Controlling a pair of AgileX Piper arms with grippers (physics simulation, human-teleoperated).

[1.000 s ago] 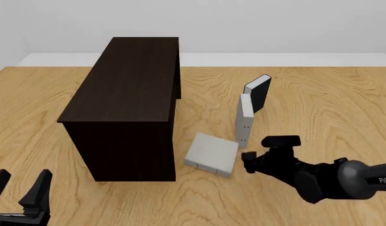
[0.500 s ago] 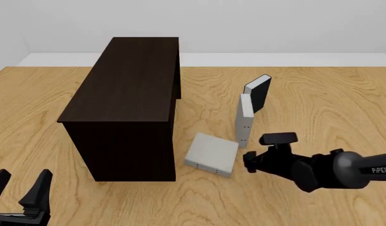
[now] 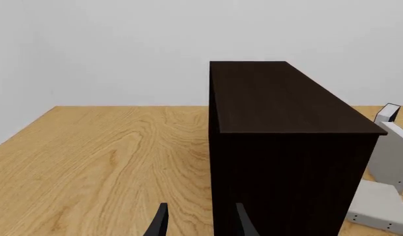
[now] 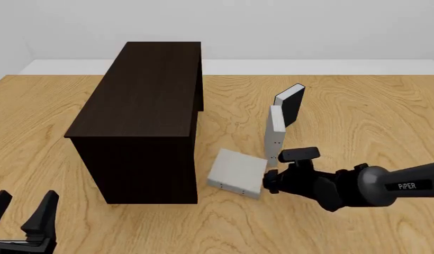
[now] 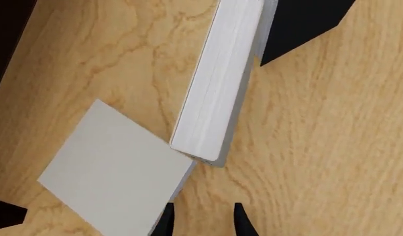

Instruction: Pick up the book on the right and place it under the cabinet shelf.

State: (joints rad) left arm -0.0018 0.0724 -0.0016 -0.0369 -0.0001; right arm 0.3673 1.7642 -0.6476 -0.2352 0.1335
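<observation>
Your stock on the table (image 4: pixel 358 116):
- Book (image 4: pixel 276 132): grey, standing on edge, right of the cabinet (image 4: pixel 143 100) and well apart from it.
- Black book (image 4: pixel 291 103): upright, just behind the book.
- Flat grey book (image 4: pixel 237 172): lying between cabinet and book.
- Your right claw (image 4: pixel 269 182): fingers apart, holding nothing, low beside the flat grey book's right edge, pointed at the book's near end.
- Your left claw (image 4: pixel 23 211): fingers spread, holding nothing, near the cabinet's front-left corner.
</observation>
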